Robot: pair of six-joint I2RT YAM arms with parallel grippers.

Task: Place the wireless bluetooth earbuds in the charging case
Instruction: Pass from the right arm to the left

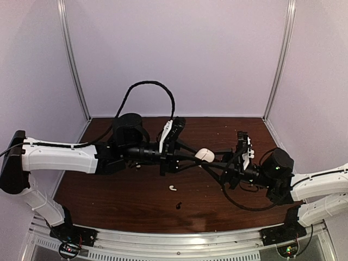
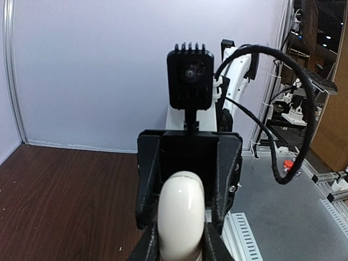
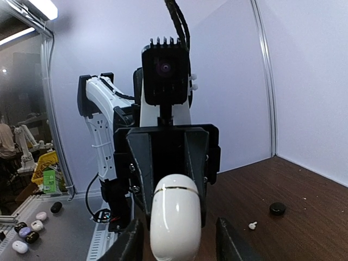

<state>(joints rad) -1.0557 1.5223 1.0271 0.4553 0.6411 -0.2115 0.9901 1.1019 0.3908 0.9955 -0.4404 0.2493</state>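
- The left tool [image 2: 181, 247] is clamping a glossy white charging case [image 2: 181, 217] between its fingers.
- Straight ahead, the right tool [image 2: 187, 182] is facing it, its black fingers flanking the case's far end.
- A black camera [image 2: 190, 79] is sitting above that tool.
- Dark wooden tabletop [image 2: 60, 201] is stretching away on the left.
- A black cable [image 2: 304, 103] is looping on the right.

Wooden table [image 1: 109, 196], white earbud [image 1: 172, 187], black earbud [image 1: 179, 205]

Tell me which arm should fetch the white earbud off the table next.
Left, probably. The right gripper has its jaws open around the white case, ready to take it from the left gripper. The white earbud lies loose on the table.
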